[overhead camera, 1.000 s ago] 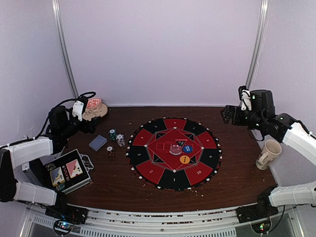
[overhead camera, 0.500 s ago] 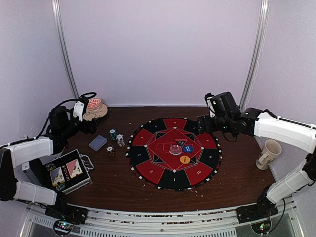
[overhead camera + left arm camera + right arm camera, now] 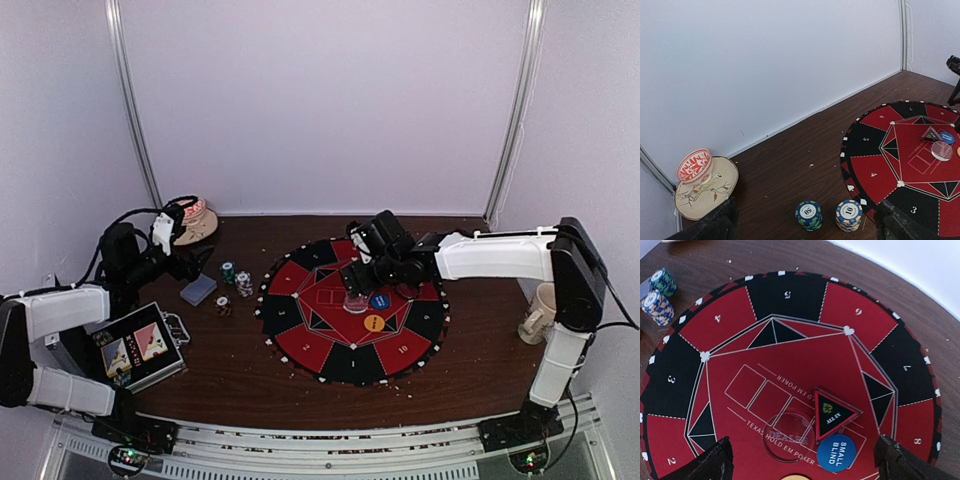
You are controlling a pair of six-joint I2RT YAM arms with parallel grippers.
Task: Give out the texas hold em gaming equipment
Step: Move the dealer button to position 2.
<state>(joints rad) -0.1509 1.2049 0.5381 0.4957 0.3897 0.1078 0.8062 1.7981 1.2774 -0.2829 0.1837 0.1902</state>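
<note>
The round red-and-black poker mat (image 3: 300,345) lies mid-table. On its centre sit a clear dealer disc (image 3: 788,436), a black triangular all-in marker (image 3: 832,412), a blue small-blind button (image 3: 836,453) and an orange button (image 3: 373,323). My right gripper (image 3: 358,280) hovers open just above them, jaws wide and nothing between. Left of the mat stand a teal chip stack (image 3: 809,215), a white chip stack (image 3: 849,215) and a red chip stack (image 3: 223,305), beside the grey-blue card deck (image 3: 198,289). My left gripper (image 3: 195,262) is open, above and to the left of the chips, holding nothing.
A metal case with card pictures (image 3: 135,345) lies at the near left. A bird-print coaster (image 3: 705,195) with a red-and-white cup (image 3: 694,165) sits at the back left corner. A beige mug (image 3: 543,310) stands at the right edge. White walls enclose the table.
My right arm has swung from the far right to over the mat's centre. My left gripper has shifted slightly right toward the chips. Both stayed open.
</note>
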